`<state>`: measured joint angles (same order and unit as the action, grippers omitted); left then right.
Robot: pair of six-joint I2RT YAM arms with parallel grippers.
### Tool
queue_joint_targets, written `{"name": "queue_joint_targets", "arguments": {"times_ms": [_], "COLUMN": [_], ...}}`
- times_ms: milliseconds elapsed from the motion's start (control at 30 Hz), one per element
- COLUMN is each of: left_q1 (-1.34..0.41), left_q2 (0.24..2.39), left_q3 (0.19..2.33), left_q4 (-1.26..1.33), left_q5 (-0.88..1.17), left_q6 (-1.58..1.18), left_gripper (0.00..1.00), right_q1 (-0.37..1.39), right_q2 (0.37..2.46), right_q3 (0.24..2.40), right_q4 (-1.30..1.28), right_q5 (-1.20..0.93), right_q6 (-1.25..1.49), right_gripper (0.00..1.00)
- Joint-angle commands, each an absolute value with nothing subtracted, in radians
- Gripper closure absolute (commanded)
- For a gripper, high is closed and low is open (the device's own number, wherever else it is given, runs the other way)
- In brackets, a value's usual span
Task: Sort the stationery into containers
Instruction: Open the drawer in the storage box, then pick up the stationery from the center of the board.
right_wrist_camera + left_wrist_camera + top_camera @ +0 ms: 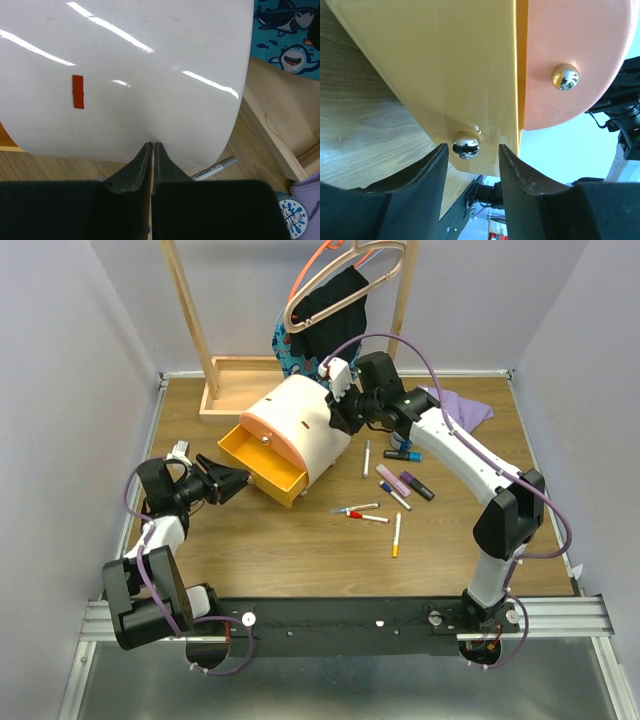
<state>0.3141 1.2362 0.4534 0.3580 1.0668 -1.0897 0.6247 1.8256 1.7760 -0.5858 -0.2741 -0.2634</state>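
Top external: orange-tipped pen (396, 536), lengthwise near-far.

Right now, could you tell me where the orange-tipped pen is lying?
In the top view, the orange-tipped pen lies on the table, slightly right of centre, just right of the red-capped pens and nearer the front edge than any other pen.
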Motion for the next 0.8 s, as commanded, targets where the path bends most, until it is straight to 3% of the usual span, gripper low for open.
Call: {"name": "queue_joint_targets", "arguments": {"times_ms": [0, 67, 233, 333, 667, 767], "left_q1": [0.308, 0.308, 0.311, 0.311, 0.31, 0.311], "left_q2": [1.194, 1.172, 1.105, 1.095, 1.013, 0.967], "left_q3": [0.465, 0.523, 0.804, 0.921, 0.927, 0.905], "left_q4": [0.35, 0.2, -0.414, -0.599, -0.644, -0.552], "left_q5": [1.075, 1.117, 1.149, 1.149, 1.08, 1.016], "left_q6": [-1.097, -1.039, -0.491, -0.315, -0.207, -0.245], "left_gripper": [0.48, 0.5, 0.5, 0.48, 0.46, 0.44], "right_q1": [0.632, 0.63, 0.63, 0.63, 0.588, 0.523], "right_q2": [1.816, 1.806, 1.735, 1.646, 1.413, 1.407], "right_q3": [1.759, 1.761, 1.729, 1.658, 1.382, 1.374], "right_q4": [-0.623, -0.624, -0.615, -0.609, -0.655, -0.657], "right_q5": [-0.258, -0.258, -0.196, -0.123, -0.068, -0.055], "right_q6": [-0.275, -0.275, -0.27, -0.27, -0.287, -0.259], "right_gripper": [0.87, 0.87, 0.87, 0.82, 0.78, 0.63]}}
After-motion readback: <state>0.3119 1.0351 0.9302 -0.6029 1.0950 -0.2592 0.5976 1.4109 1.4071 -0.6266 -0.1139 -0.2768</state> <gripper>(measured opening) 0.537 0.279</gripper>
